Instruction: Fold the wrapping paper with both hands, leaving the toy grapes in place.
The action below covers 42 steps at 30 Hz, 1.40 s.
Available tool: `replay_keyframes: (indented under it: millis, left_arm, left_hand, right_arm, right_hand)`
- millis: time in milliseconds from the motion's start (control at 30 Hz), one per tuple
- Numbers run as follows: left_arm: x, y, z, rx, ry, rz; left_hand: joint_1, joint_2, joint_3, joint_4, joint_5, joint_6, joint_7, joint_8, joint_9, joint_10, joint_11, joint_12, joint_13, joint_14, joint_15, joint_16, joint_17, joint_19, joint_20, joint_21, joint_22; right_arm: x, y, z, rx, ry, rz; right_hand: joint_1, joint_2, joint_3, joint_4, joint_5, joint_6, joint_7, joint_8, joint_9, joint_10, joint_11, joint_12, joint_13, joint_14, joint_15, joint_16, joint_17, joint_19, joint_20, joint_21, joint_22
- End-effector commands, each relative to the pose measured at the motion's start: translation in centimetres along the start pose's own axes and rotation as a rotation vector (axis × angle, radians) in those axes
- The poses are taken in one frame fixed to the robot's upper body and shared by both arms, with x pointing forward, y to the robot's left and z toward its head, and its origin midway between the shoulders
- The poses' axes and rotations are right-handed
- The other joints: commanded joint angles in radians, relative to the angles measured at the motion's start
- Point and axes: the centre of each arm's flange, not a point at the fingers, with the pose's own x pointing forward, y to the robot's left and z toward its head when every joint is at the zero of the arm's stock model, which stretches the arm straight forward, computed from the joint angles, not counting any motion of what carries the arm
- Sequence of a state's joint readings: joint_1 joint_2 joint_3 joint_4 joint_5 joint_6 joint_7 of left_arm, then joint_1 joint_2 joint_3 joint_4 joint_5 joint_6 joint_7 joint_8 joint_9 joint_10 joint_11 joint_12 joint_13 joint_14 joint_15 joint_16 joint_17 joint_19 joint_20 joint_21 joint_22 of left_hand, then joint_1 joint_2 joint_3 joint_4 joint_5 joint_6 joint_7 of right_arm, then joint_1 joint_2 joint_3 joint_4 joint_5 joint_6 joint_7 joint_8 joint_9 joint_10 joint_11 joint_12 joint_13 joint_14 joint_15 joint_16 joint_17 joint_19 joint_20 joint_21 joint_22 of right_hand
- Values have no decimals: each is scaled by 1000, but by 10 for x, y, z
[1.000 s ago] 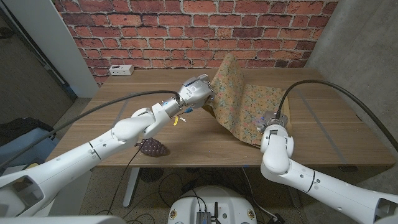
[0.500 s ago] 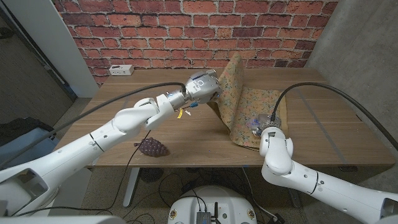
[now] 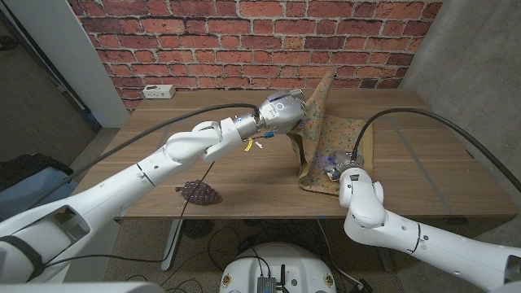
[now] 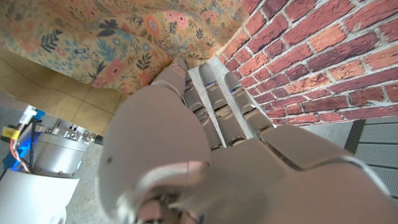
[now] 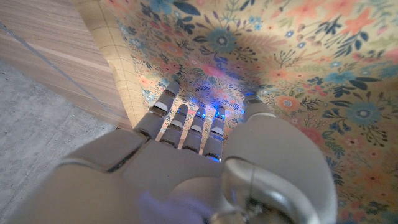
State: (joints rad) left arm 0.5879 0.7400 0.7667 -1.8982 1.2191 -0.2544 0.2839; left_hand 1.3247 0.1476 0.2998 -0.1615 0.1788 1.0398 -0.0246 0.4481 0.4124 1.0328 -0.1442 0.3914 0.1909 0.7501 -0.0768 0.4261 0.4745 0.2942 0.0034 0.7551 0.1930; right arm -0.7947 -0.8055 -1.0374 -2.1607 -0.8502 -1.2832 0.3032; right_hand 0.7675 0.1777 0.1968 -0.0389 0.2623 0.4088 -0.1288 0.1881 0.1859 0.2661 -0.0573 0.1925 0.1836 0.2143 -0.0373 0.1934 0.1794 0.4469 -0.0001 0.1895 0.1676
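Wrapping paper [image 3: 326, 134], floral print with a gridded back, sits right of centre on the wooden tabletop [image 3: 423, 163]. One part lies flat; the other stands up as a raised flap, lifted toward the brick wall.

Left hand [image 3: 282, 112] grips the raised edge high up. In the left wrist view its fingers [image 4: 208, 102] are pressed together against the printed sheet; a pinch seems likely, but the thumb's contact is not plainly shown. Holding the edge high looks meant to carry the flap over the flat part for the fold.

Right hand [image 3: 348, 169] is at the near edge of the flat part. In the right wrist view its fingers [image 5: 186, 124] are slightly apart, reaching onto the print; whether they press down or clasp the edge, cannot tell. Judged purpose: anchoring the sheet so it does not slide while the other side is drawn across.

Toy grapes [image 3: 199, 193], dark purple, lie near the front edge of the tabletop, well apart from the paper and under the left arm. That arm's span above them is the one risk of disturbing them.

Fold appears under way, not yet creased.
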Motion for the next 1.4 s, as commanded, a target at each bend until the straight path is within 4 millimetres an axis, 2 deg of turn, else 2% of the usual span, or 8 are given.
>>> replay_keyframes:
  millis: [33,400,700,933,1000,1133,1200,1400]
  left_arm:
    - [26,-11,14,-58,-53,109]
    - [51,-33,23,-168,-72,187]
    - [72,-40,25,-176,-103,169]
    - [91,-43,17,-221,-100,106]
    - [94,-44,16,-231,-108,93]
    - [102,-48,17,-245,-129,60]
    - [105,-50,18,-255,-143,45]
    - [115,-53,21,-262,-179,30]
  left_hand:
    - [17,14,3,4,2,4,4,5,0,7,-7,147,501,-4,-165,-4,2,-2,-4,9,2]
    - [15,15,3,5,-2,1,7,-1,-10,6,-2,139,498,-1,-165,-10,1,-1,-6,15,1]
    - [12,14,3,5,-2,1,-3,-4,-16,4,-6,127,490,-4,-165,-19,-1,-4,-6,21,0]
    - [10,16,4,6,-2,-5,-3,-7,-17,-2,-8,121,491,-12,-165,-28,-5,-6,-4,24,0]
    - [9,17,5,7,-2,-7,-2,-8,-19,-3,-7,120,491,-12,-165,-31,-6,-7,-3,26,0]
    - [8,17,5,7,-2,-3,1,-8,-21,-3,-7,119,493,-12,-165,-34,-7,-9,0,27,0]
    - [8,17,6,7,-2,-1,0,-7,-21,-3,-7,118,492,-12,-165,-34,-7,-9,0,28,0]
    - [7,18,6,6,-1,-2,-2,-6,-19,2,-3,117,492,-7,-165,-37,-8,-10,2,31,-1]
  right_arm:
    - [-6,-1,-7,34,1,-22]
    - [-10,-11,-17,86,11,-55]
    - [-7,-7,-17,84,11,-14]
    - [-2,-11,-35,224,28,-18]
    - [-2,-14,-47,273,37,-22]
    - [-7,-24,-60,289,72,-55]
    - [-11,-29,-66,288,90,-87]
    - [-22,-44,-79,239,160,-183]
  right_hand:
    - [5,-9,4,-6,-2,0,0,0,3,5,-1,2,2,10,-62,3,5,4,0,6,3]
    - [9,-1,12,-7,-5,-3,2,0,3,4,4,1,2,11,-59,4,7,7,3,6,3]
    - [-1,-4,13,-1,-9,-11,4,-2,3,-2,5,0,2,19,-56,5,7,19,19,9,3]
    - [17,28,48,-1,-9,-8,11,0,3,-2,5,1,3,29,-61,9,11,40,1,14,3]
    - [-4,12,43,15,-17,-8,15,0,4,-3,12,1,3,31,-54,11,14,41,22,13,3]
    - [-78,-46,1,42,-37,-34,30,-5,4,-17,32,-1,3,34,-30,5,9,57,121,12,4]
    - [-90,-56,-7,44,-38,-36,31,-4,3,-17,33,-1,3,36,-28,3,7,69,153,15,5]
    - [-90,-67,-10,39,-38,-32,26,-1,3,-10,32,2,3,38,-27,2,4,74,156,15,5]
